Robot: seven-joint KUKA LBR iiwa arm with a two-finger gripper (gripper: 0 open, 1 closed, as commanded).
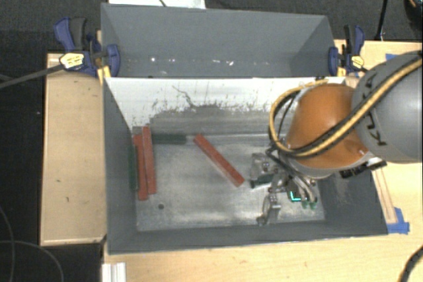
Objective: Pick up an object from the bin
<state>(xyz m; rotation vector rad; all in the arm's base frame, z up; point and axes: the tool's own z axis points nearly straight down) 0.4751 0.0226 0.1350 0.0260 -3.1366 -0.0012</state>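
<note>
My gripper [268, 208] hangs low over the bin floor at the front right, under the arm's orange cover. A long red-brown bar [218, 160] lies slanted on the floor in the middle, its near end just left of the gripper and apart from it. A small green thing [308, 203] shows beside the gripper on its right, partly hidden; what it is I cannot tell. Nothing shows held by the gripper.
Two red-brown bars [146, 165] lie side by side along the left wall, with a dark green bar [133, 167] beside them. Another dark green bar [169, 139] lies at the back left. The floor between the left bars and the gripper is bare except for the slanted bar.
</note>
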